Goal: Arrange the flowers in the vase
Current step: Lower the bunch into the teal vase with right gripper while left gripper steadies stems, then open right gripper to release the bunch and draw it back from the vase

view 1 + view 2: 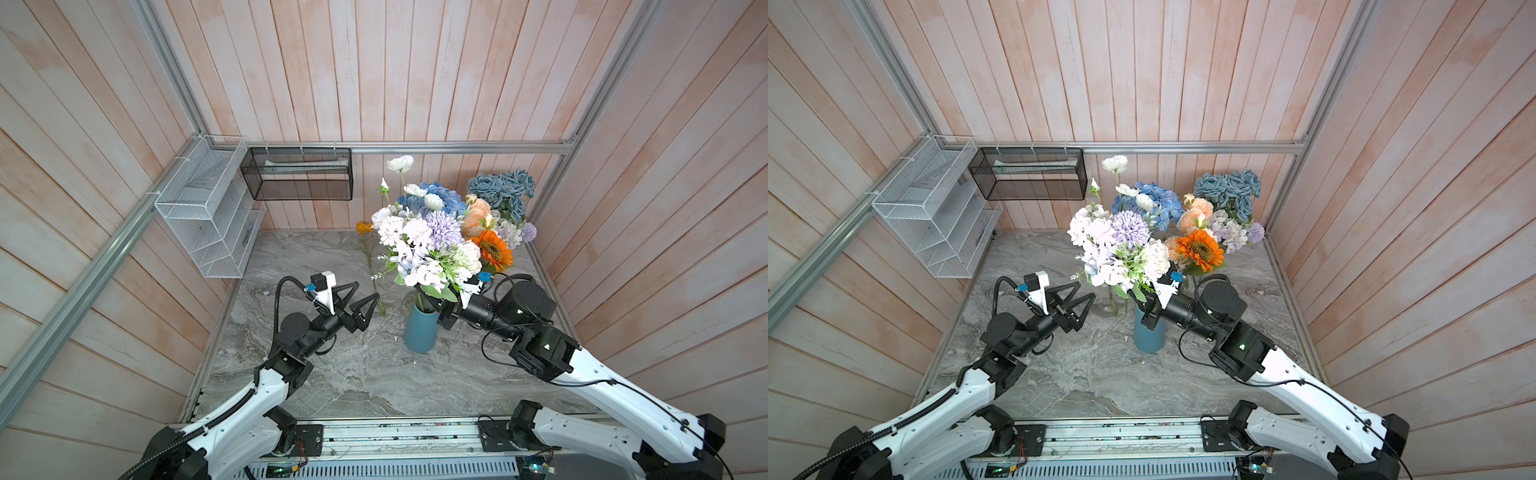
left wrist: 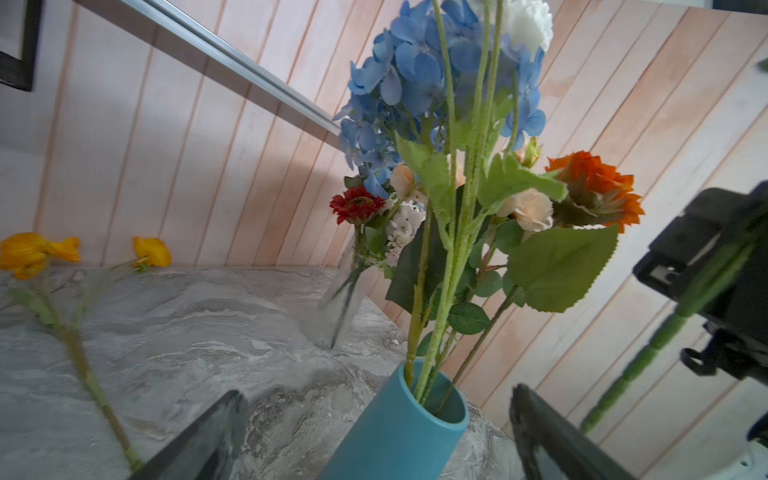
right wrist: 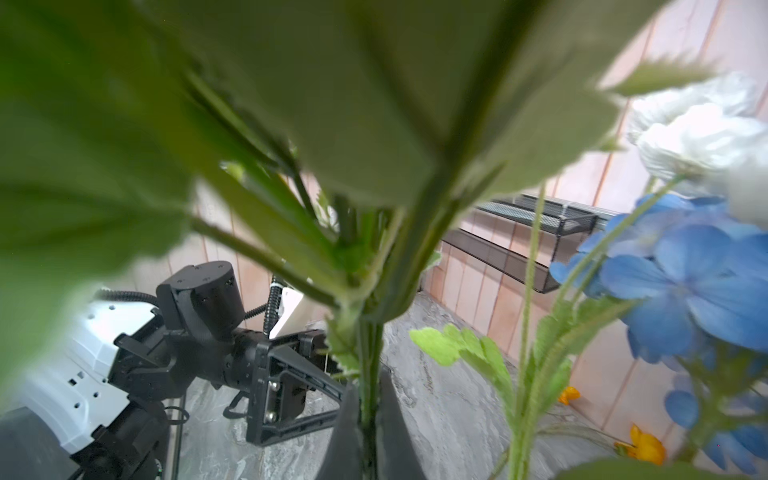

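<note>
The teal vase [image 1: 420, 330] [image 1: 1149, 337] [image 2: 399, 432] stands upright mid-table and holds several green stems, among them a blue hydrangea [image 2: 419, 70] [image 1: 440, 197]. My right gripper [image 1: 433, 302] [image 1: 1143, 304] [image 3: 370, 392] is shut on the green stem [image 3: 369, 374] [image 2: 648, 353] of a white and lilac spray [image 1: 428, 253] [image 1: 1121, 249] above the vase. In the left wrist view that stem's lower end hangs apart from the vase rim. My left gripper [image 1: 368, 290] [image 1: 1086, 289] [image 2: 376, 395] is open and empty, just left of the vase. A yellow flower [image 1: 364, 227] [image 2: 29, 253] lies on the table.
A clear glass vase [image 2: 343, 303] with a red bloom [image 2: 357, 204] stands behind the teal one. An orange sunflower [image 1: 493, 248], peach roses [image 1: 476, 216] and dusty-blue roses [image 1: 500, 187] fill the back right corner. A white wire rack [image 1: 208, 216] and a black mesh basket [image 1: 299, 174] hang on the walls.
</note>
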Action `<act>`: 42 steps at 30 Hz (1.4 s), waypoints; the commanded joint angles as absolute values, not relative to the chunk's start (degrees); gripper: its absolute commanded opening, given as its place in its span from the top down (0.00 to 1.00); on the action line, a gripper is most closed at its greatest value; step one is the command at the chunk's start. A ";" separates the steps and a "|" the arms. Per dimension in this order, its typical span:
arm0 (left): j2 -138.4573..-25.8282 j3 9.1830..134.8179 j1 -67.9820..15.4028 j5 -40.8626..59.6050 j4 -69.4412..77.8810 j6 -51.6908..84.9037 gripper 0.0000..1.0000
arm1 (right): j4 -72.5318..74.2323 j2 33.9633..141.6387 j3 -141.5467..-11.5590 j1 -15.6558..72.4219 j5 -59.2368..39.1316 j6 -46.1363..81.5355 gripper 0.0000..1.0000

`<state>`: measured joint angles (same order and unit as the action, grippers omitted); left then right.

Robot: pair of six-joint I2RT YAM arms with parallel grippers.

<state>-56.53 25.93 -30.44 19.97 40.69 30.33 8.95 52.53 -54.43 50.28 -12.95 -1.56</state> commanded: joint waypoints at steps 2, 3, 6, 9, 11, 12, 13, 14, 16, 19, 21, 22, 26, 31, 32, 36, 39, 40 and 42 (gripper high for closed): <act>-62.24 32.02 -31.89 28.49 44.57 29.95 0.00 | 8.78 50.43 -51.27 47.77 -8.93 -5.39 1.00; -64.16 33.54 -32.37 29.42 44.61 29.43 0.00 | 9.66 49.89 -50.34 47.28 -8.43 -6.31 1.00; -69.84 38.31 -33.00 31.67 43.96 29.24 0.01 | 12.42 48.47 -47.77 45.82 -6.64 -8.46 1.00; -74.43 42.04 -33.24 31.95 44.52 29.89 0.02 | 16.79 47.35 -44.73 44.55 -6.77 -10.17 1.00; -76.57 43.76 -33.11 30.96 44.30 29.50 0.03 | 19.81 47.19 -43.07 43.82 -7.57 -10.41 1.00; -77.47 44.62 -33.13 30.25 44.15 29.08 0.05 | 20.52 47.24 -42.73 43.44 -8.55 -10.38 1.00; -78.25 45.35 -33.03 29.15 43.55 28.80 0.07 | 21.26 47.49 -42.39 43.18 -9.21 -10.45 1.00; -78.84 45.89 -32.96 28.39 43.19 28.59 0.09 | 21.87 47.62 -41.94 43.09 -9.44 -10.42 1.00; -80.12 47.04 -32.45 27.99 42.76 28.50 0.15 | 24.28 47.95 -40.37 42.98 -9.58 -10.77 1.00; -81.10 47.85 -32.04 27.48 42.63 28.32 0.19 | 27.24 48.25 -37.85 42.86 -9.67 -11.29 1.00; -81.39 48.08 -31.99 27.26 42.63 28.13 0.20 | 28.56 48.22 -36.18 42.73 -9.71 -11.04 1.00; -81.55 48.16 -31.99 27.25 42.64 27.99 0.20 | 29.48 48.19 -35.28 42.67 -9.67 -10.67 1.00; -81.76 48.39 -31.99 26.98 42.63 27.78 0.20 | 32.50 47.98 -31.70 42.55 -8.87 -9.13 1.00; -82.08 48.70 -31.95 27.16 42.46 27.75 0.20 | 33.40 47.81 -28.45 42.39 -7.92 -6.35 1.00; -82.00 48.76 -31.95 27.16 42.34 27.71 0.20 | 33.43 47.79 -27.90 42.45 -7.87 -5.83 1.00; -81.71 48.77 -31.91 27.18 42.19 27.61 0.20 | 33.38 47.64 -25.16 42.39 -6.37 -3.21 1.00; -81.57 48.62 -31.90 27.19 42.10 27.60 0.20 | 33.26 47.63 -23.35 42.36 -5.25 -1.56 1.00; -81.45 48.53 -31.96 27.21 42.06 27.62 0.20 | 33.16 47.56 -22.96 42.36 -5.10 -1.03 1.00; -81.23 48.43 -31.90 27.16 41.93 27.58 0.20 | 32.51 47.21 -22.52 42.36 -4.87 -0.12 0.98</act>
